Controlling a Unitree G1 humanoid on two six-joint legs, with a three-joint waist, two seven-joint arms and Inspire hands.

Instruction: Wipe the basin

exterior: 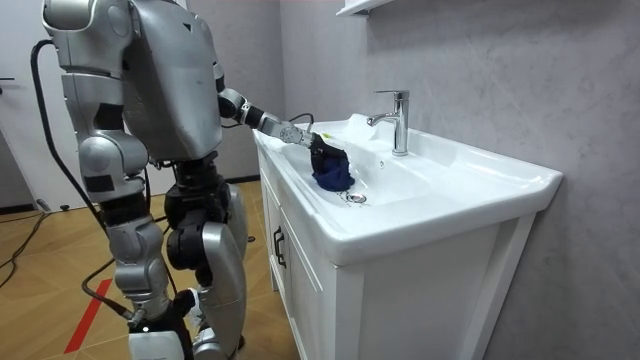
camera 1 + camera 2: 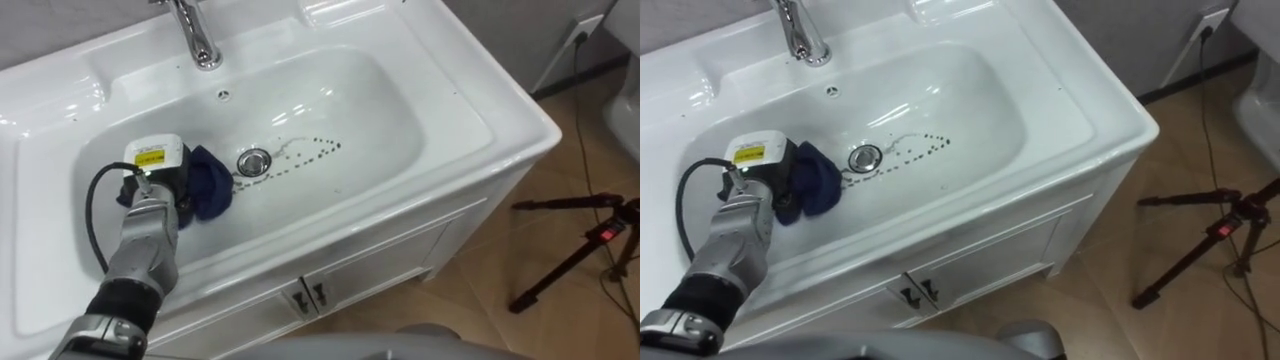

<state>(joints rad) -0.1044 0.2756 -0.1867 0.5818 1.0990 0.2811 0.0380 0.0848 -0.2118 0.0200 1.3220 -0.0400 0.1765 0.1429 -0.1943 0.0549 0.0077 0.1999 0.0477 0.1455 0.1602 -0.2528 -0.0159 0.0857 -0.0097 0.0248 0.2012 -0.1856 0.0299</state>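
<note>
The left hand [image 2: 152, 170] is resting in the left part of the basin [image 2: 390, 100]. Its fingers are closed. A dark blue cloth [image 2: 208, 185] is held in the hand, just left of the drain [image 2: 254, 161].

The left hand [image 2: 765, 170] holds a blue cloth in the basin [image 2: 970, 90], just left of the drain [image 2: 866, 157]. Dark specks [image 2: 915, 145] trail rightward from the drain.
</note>
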